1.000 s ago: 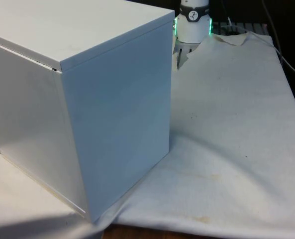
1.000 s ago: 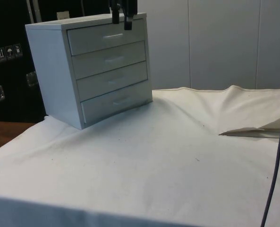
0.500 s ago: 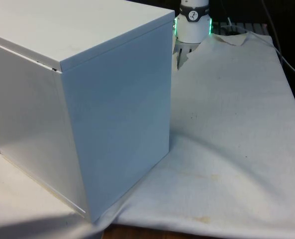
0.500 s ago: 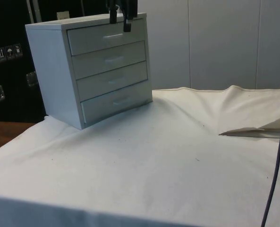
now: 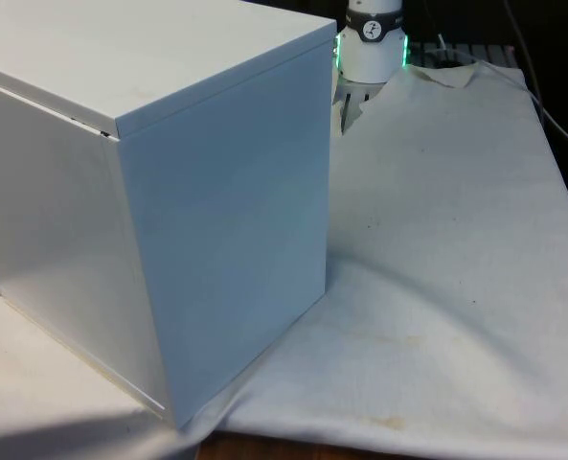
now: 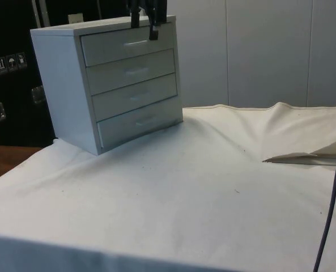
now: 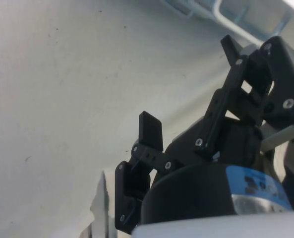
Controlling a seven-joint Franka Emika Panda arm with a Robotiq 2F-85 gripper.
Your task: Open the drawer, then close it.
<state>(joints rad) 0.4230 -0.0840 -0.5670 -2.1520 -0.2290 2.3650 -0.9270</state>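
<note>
Currently, a white chest of drawers (image 6: 108, 85) is standing on the cloth-covered table (image 6: 213, 187), and in the side view its four drawer fronts are all sitting flush and shut. The black gripper (image 6: 145, 17) is hanging just in front of the chest's top edge, directly above the top drawer (image 6: 128, 46) and its small pale handle (image 6: 136, 42). Compared with a second ago, the fingertips are sitting a shade differently against that top edge, turning slightly, while the drawers are staying exactly as they were. That suggests the arm is only lining itself up, so the opening step is not yet begun. The two fingers (image 7: 150, 130) are standing apart, spread wide with nothing between them, and the wrist view is showing the white cloth beyond them and a pale handle (image 7: 236, 22) past the fingertips. From the front view, the chest (image 5: 149, 192) is turning its plain back and side to the camera. The likely next move is lowering onto the top handle before any pulling.
</note>
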